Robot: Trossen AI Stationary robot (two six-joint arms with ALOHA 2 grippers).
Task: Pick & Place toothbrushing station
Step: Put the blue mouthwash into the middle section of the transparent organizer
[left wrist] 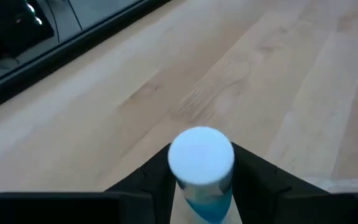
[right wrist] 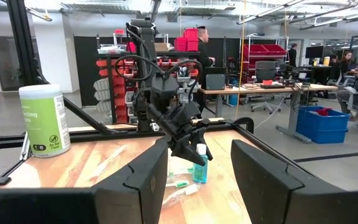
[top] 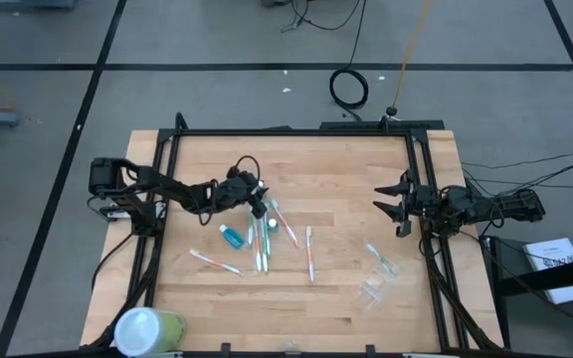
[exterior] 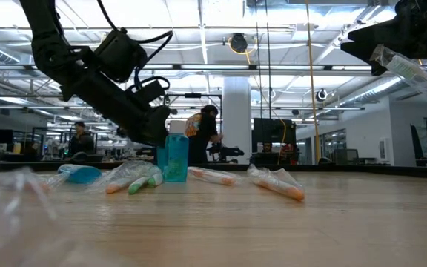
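High view. Tabletop (top: 336,179), wood, framed by dark rails. Left gripper (top: 258,206) sits over the centre-left, at an upright teal tube (top: 258,211). A second tube (top: 232,237) lies flat just near of it. Toothbrushes (top: 263,249) lie loose in wrappers around the centre, apparently awaiting sorting. Clear holder (top: 376,288) lies at the near right. Container (top: 147,329), green with white lid, stands at the near-left corner. Right gripper (top: 398,207) waits at the right rail.

Low view. The upright tube (exterior: 175,157) stands on its base beside the left gripper (exterior: 156,132); brushes (exterior: 276,183) lie beside it.

Left wrist view. White tube cap (left wrist: 201,155) sits between the fingers (left wrist: 143,184), which flank it closely; whether they pinch it or merely touch I cannot tell.

Right wrist view. Right fingers (right wrist: 135,180) are spread, holding nothing. The container (right wrist: 44,120) has a green label with dark lettering, partly legible. No other writing is legible.
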